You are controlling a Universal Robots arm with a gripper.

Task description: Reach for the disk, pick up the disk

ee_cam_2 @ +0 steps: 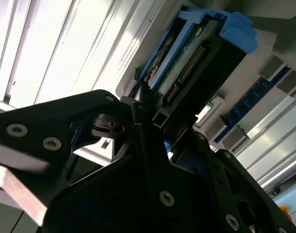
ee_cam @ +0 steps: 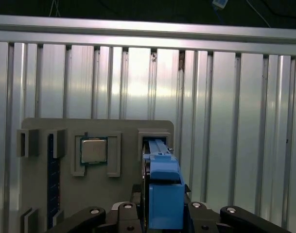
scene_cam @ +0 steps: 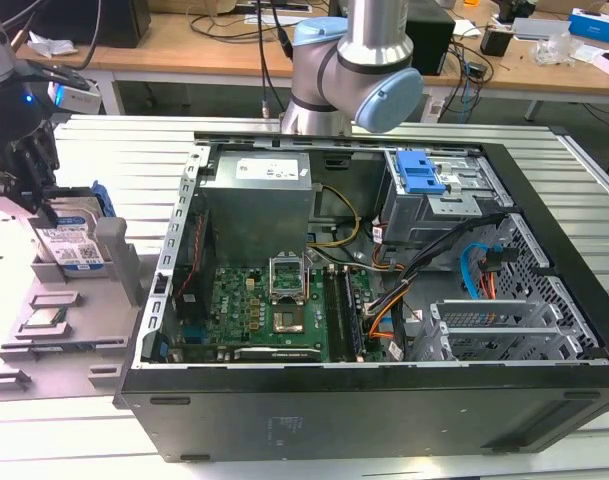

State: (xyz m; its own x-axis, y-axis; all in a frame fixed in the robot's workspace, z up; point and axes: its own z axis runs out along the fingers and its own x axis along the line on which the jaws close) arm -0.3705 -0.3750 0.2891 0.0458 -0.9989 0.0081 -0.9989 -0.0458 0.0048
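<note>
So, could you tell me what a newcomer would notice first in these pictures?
The open black computer case dominates the middle of the exterior view, its green motherboard exposed. At the exterior view's left the gripper is at the disk, which stands on edge in a grey holder.

— How is the disk (scene_cam: 69, 245) shown?
— Silver, with a white-and-blue label and a blue bracket (ee_cam: 165, 194), it is stood on edge in a grey holder (scene_cam: 119, 262) at the exterior view's left.
</note>
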